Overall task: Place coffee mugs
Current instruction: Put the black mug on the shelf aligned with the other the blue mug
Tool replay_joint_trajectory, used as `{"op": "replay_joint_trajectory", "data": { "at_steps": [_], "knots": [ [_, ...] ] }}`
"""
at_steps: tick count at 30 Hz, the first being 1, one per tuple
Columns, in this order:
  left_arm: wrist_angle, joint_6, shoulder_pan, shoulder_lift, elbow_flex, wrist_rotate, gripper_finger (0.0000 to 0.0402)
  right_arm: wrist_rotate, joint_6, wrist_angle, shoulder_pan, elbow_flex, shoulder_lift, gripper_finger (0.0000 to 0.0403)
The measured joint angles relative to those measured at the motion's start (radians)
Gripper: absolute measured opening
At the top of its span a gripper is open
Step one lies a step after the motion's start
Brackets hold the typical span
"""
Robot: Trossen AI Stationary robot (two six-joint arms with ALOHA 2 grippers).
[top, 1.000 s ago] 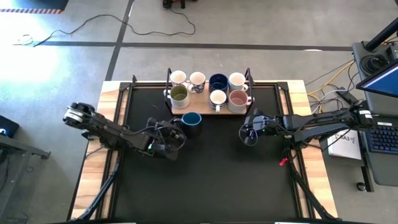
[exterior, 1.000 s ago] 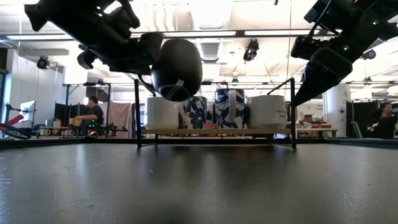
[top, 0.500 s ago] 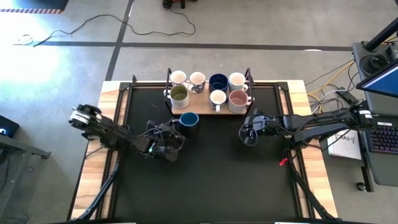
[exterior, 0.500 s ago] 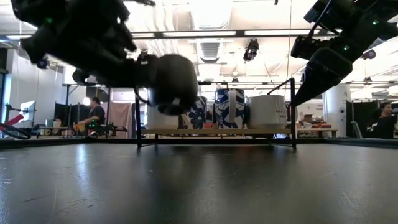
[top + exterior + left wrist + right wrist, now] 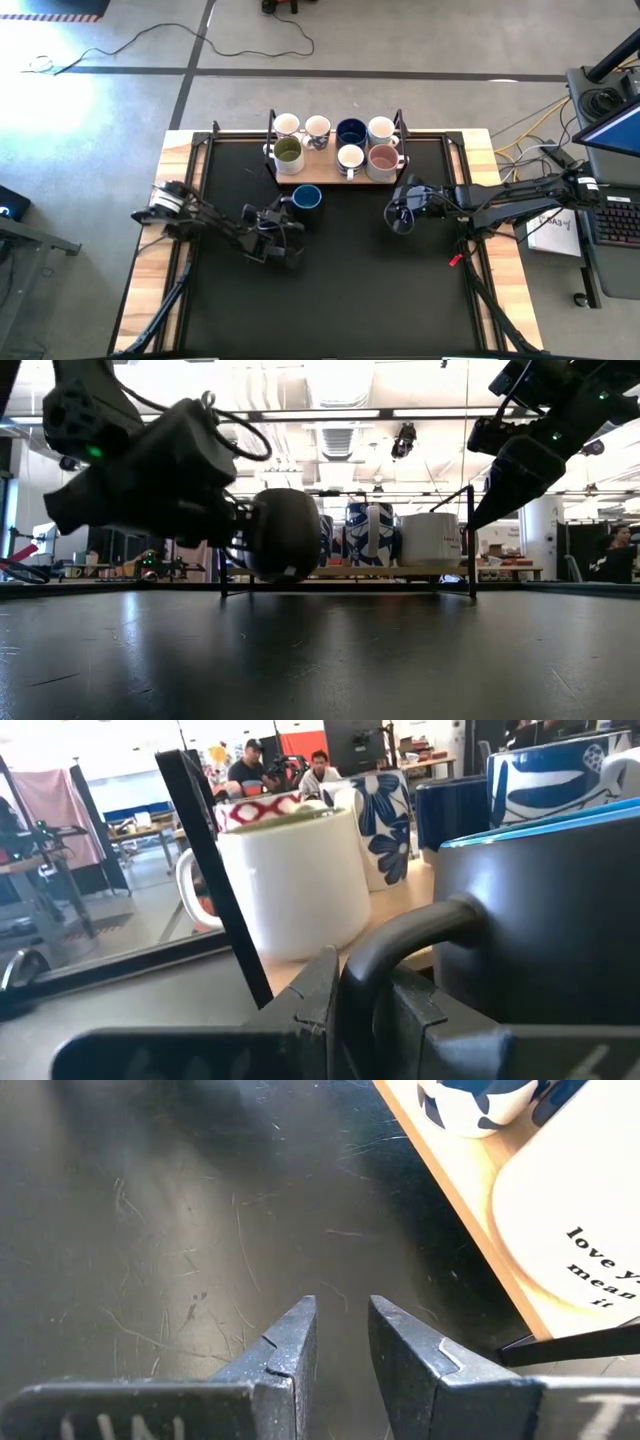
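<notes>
A dark blue coffee mug (image 5: 306,197) with a light blue inside hangs low over the black mat, just in front of the wooden tray (image 5: 322,179). My left gripper (image 5: 284,212) is shut on its handle. Several other coffee mugs stand on the tray: white ones (image 5: 287,125), a dark blue one (image 5: 350,131), an olive one (image 5: 288,152) and a pinkish one (image 5: 384,160). My right gripper (image 5: 400,216) hovers above the mat by the tray's right end, its fingers (image 5: 290,1340) slightly apart with nothing between them. My left gripper pinches the mug's handle (image 5: 415,932) between its two fingers (image 5: 322,988). It reaches in level from the table's left and near side. The mug (image 5: 285,532) stays upright, mouth up, low over the mat; I cannot tell whether its base touches.
A black wire frame (image 5: 222,540) stands up at both ends of the tray, close to the held mug. Bare black mat (image 5: 340,280) spreads toward the near edge. People and desks show in the room beyond the table.
My left gripper has come down with the dark blue mug from well above the mat to just over it, tipping toward level as it sank. The mug has stayed in front of the tray's left half.
</notes>
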Motion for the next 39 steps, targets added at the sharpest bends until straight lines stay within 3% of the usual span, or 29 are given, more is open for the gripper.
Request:
{"op": "replay_joint_trajectory", "data": {
  "at_steps": [9, 17, 32, 39],
  "knots": [
    [0.002, -0.041, 0.002, 0.033, 0.002, -0.002, 0.0034, 0.0, 0.0, 0.0, 0.0, 0.0, 0.0, 0.0084],
    [0.004, 0.027, 0.002, 0.045, 0.015, -0.01, 0.0047, 0.0, 0.0, 0.0, 0.0, 0.0, 0.0, 0.0084],
    [-0.001, -0.001, -0.094, 0.029, 0.014, 0.026, 0.0116, 0.0, 0.0, 0.0, 0.0, 0.0, 0.0, 0.0084],
    [-0.039, 0.006, -0.118, -0.019, 0.013, 0.076, 0.0123, 0.0, 0.0, 0.0, 0.0, 0.0, 0.0, 0.0084]
  ]
}}
